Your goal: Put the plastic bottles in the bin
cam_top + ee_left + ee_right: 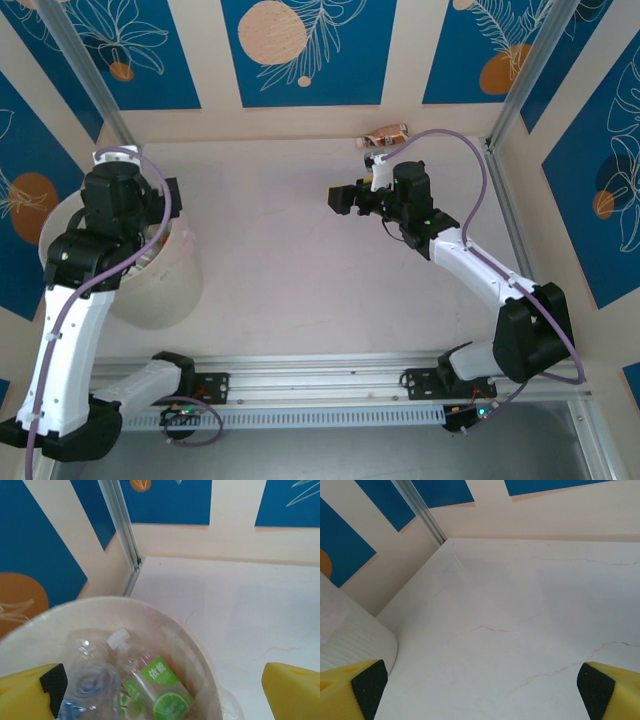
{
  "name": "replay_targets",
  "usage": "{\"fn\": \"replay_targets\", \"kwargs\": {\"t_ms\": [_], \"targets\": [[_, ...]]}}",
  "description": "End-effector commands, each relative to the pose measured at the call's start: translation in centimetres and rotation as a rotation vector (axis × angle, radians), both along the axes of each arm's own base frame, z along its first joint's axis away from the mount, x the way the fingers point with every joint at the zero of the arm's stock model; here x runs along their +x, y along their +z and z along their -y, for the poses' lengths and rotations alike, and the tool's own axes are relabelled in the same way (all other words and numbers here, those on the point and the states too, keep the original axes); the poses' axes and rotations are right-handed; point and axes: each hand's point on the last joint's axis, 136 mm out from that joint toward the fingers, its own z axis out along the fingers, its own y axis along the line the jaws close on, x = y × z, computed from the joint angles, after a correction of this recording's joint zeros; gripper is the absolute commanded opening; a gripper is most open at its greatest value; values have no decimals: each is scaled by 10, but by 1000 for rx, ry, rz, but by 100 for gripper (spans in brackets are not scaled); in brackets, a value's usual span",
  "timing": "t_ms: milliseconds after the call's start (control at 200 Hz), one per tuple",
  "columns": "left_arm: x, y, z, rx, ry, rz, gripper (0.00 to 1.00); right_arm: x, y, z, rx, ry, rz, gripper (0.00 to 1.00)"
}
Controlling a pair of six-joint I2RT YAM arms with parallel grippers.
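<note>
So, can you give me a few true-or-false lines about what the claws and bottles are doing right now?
1. The left claw hangs open above the bin. True.
2. The right claw is gripping a bottle. False: it is open and holds nothing.
3. A bottle with a green label lies inside the bin. True.
4. Every bottle is already in the bin. False: a stray bottle lies on the table by the far wall.
</note>
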Motion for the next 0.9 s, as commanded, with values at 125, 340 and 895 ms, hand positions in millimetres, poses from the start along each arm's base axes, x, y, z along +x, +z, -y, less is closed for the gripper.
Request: {"fn": "replay_targets", "kwargs": {"t_ms": [125,340,895], "targets": [[-10,-60,-11,-171,108,-134,100,5,8,-3,-10,-2,10,100],[-6,-109,-9,-356,131,-200,100,6,4,-6,-10,5,-10,100],[17,-19,43,-480,-189,32,100,60,-31,71,52,-330,-262,100]]}}
